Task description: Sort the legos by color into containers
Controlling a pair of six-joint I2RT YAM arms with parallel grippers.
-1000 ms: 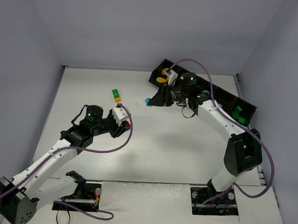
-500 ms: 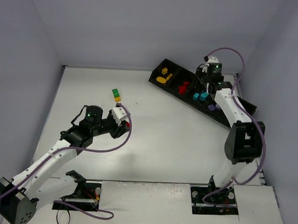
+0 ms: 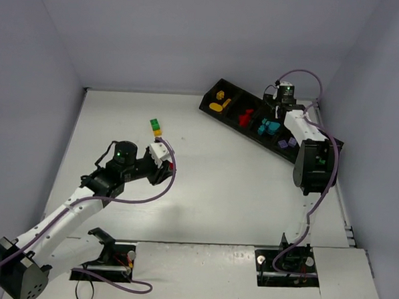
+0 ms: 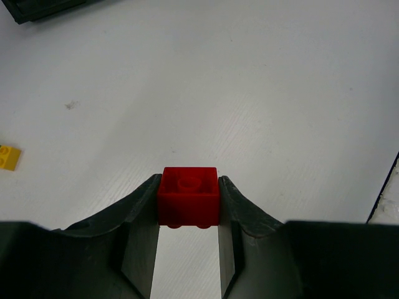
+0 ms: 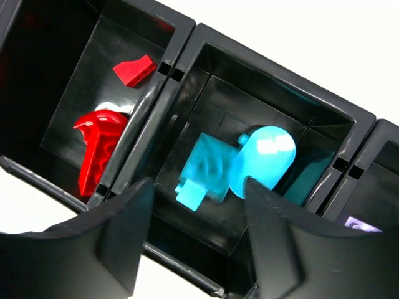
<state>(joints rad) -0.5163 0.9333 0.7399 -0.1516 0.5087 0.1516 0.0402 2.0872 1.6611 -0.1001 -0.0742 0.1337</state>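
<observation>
On the near left, the left gripper (image 4: 187, 190) is clamped on a red brick (image 4: 187, 196) and hangs above the bench (image 3: 218, 184), just where it was a second ago; that brick has not yet started toward the tray. Beyond it, a green-and-yellow stack (image 3: 156, 126) sits alone on the bench, unsorted and still joined.

The change is on the right. A second ago the right arm was down by the left end of the tray (image 3: 205, 104) with a teal brick at its fingers. Now the right gripper (image 5: 198, 184) hangs over the third compartment from the left, its jaws apart with nothing between them, and the teal pieces (image 5: 237, 165) lie on the compartment floor below. Next door on the left, red pieces (image 5: 96, 146) are already in their own compartment.

So the teal brick looks delivered and that arm is free. What seems left is the red brick's drop into the second compartment and splitting the stack.
</observation>
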